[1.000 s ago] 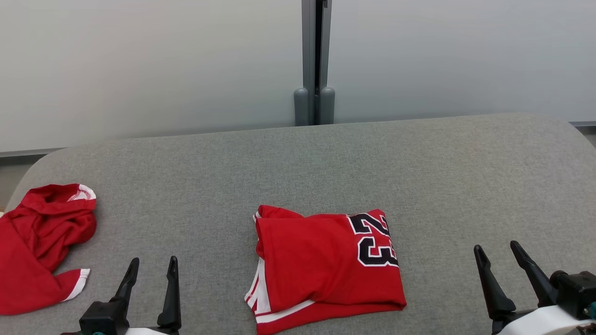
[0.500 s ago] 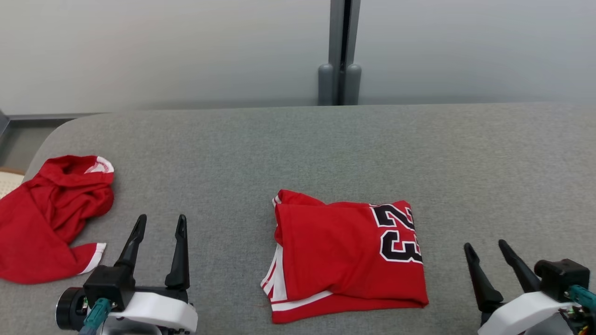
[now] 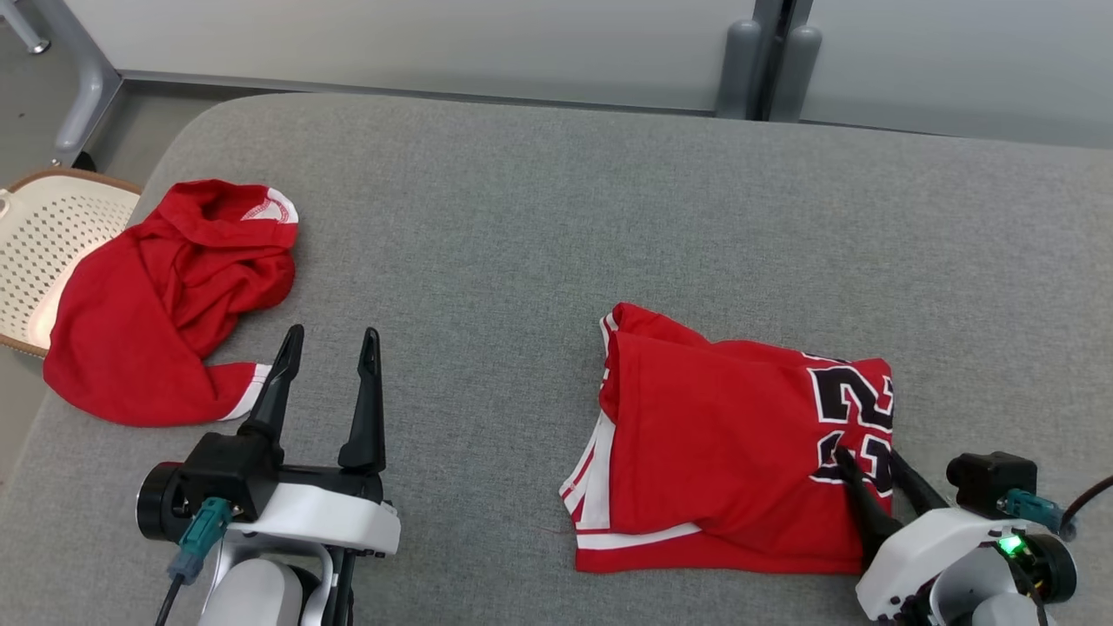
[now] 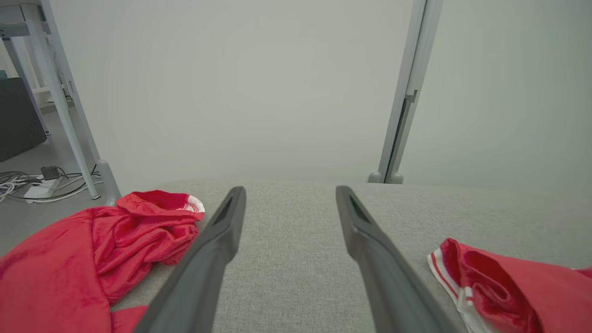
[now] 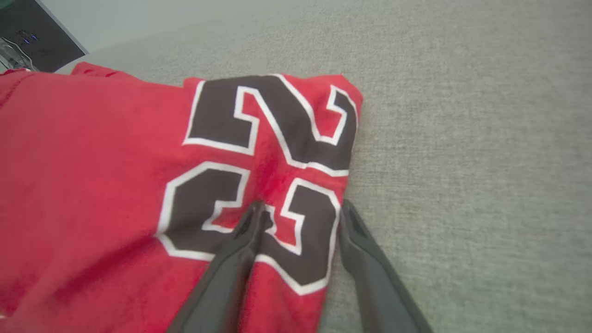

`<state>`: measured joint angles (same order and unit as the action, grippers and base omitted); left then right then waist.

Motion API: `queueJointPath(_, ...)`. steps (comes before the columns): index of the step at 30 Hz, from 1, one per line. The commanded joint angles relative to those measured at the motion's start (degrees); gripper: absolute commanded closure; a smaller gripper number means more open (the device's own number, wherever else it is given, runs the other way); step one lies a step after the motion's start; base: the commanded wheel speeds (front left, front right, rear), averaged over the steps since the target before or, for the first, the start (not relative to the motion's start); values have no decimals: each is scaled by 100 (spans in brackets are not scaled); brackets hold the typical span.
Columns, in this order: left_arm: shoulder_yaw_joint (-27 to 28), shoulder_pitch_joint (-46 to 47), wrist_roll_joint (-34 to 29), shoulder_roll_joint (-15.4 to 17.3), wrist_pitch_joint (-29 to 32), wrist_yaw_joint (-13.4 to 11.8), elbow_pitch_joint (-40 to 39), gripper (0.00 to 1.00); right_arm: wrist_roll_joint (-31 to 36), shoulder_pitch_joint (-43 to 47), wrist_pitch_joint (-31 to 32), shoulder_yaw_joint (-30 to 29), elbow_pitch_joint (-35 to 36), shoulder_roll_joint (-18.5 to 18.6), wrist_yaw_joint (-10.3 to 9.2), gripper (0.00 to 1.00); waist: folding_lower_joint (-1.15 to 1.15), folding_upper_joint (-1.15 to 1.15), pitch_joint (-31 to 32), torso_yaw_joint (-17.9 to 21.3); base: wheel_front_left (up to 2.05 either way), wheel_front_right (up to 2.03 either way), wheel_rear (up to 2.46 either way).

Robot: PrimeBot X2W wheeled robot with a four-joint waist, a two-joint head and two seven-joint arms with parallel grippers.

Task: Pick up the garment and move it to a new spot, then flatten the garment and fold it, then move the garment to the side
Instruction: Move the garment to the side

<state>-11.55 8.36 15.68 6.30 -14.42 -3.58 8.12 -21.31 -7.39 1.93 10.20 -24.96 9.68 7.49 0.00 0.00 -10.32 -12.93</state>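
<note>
The garment (image 3: 722,452) is a red jersey with a black "23", lying folded in a rough rectangle on the grey padded surface (image 3: 522,217). My right gripper (image 3: 868,461) stands open at its right edge. In the right wrist view, the right gripper (image 5: 301,206) has one finger over the number on the garment (image 5: 115,185) and the other just off the fabric edge. Nothing is pinched. My left gripper (image 3: 334,335) is open over bare surface, left of the garment. In the left wrist view, the left gripper (image 4: 290,190) points at the far wall, with the garment (image 4: 508,286) at the lower right.
A second, crumpled red garment (image 3: 165,304) lies at the surface's left edge, partly hanging over a perforated white basket (image 3: 43,243). A grey post (image 3: 765,61) and pale wall stand behind. Bare surface stretches beyond and between both garments.
The camera has tilted down and swung left, shifting the whole picture. My right gripper has moved in from beside the garment onto its right edge. The left gripper stays open.
</note>
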Motion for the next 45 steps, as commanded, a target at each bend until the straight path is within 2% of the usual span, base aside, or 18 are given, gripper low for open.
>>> queueJointPath(1,25,107,-41,-3,-39,10,14,0,-84,-36,41,87,-129,20,0,75,0,0,-118,-93,0,0,0)
queueJointPath(2,39,119,-46,-9,-43,7,20,0,-130,-38,40,142,-185,30,0,100,0,0,-130,-87,0,0,0)
queueJointPath(6,76,183,-75,-21,-70,-7,-19,0,-237,-122,-81,313,-234,143,-6,100,0,0,-190,35,0,0,0)
queueJointPath(11,108,234,-136,34,-79,9,-118,0,-276,-161,-280,419,-139,299,-10,100,0,0,-293,390,0,0,0)
queueJointPath(20,121,353,-278,187,-80,30,-485,0,-309,-655,-458,651,-165,598,-10,100,0,0,-507,1650,0,0,0)
queueJointPath(22,40,524,-327,231,5,65,-616,0,-368,-1043,-526,682,-300,822,-7,100,0,0,-690,2027,0,0,0)
queueJointPath(26,-77,860,-440,302,156,135,-823,0,-472,-1673,-702,574,-653,1168,-6,100,0,0,-1075,2353,0,0,0)
queueJointPath(32,-271,1471,-591,383,357,293,-1135,0,-500,-2595,-998,314,-1278,1845,-5,100,0,0,-1759,2432,0,0,0)
queueJointPath(39,-483,1894,-725,409,470,393,-1405,0,-276,-3313,-1224,-44,-2023,2755,-5,100,0,0,-2392,2256,0,0,0)
queueJointPath(44,-513,2021,-777,467,487,417,-1465,0,-199,-3633,-1251,-197,-2390,2874,-5,100,0,0,-2606,2237,0,0,0)
queueJointPath(45,-523,2037,-780,475,484,420,-1462,0,-209,-3711,-1294,-226,-2451,2840,-5,73,0,0,-2622,2243,0,0,0)
